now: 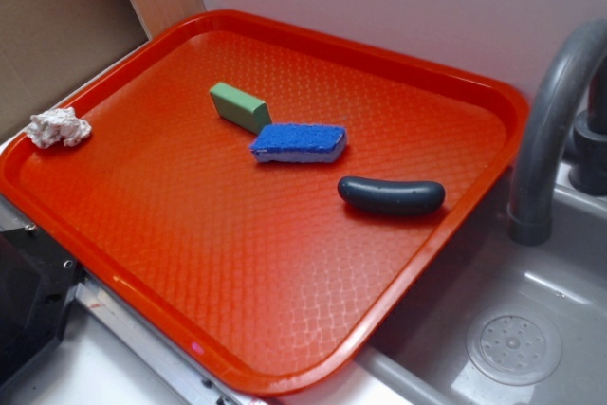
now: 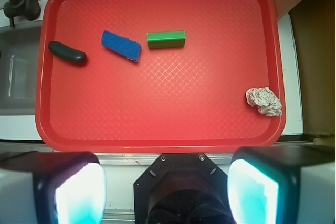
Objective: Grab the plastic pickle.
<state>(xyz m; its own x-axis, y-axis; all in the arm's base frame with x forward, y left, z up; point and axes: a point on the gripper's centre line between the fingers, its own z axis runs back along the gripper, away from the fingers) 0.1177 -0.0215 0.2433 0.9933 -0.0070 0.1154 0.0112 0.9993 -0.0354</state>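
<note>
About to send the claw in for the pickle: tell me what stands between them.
Nothing visible does. The claw hangs open outside the near edge of the red tray; the plastic pickle lies alone near the left edge. The blue sponge and green block sit off to its right, apart from it.

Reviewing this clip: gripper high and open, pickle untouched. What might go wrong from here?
1. The plastic pickle is smooth and rounded, so it may roll or squirt out as the open gripper closes.
2. It lies close to the red tray rim on the sink side; a finger could catch that rim.
3. The blue sponge sits nearby, apart from the pickle; a misaligned descent could land on it instead.
</note>
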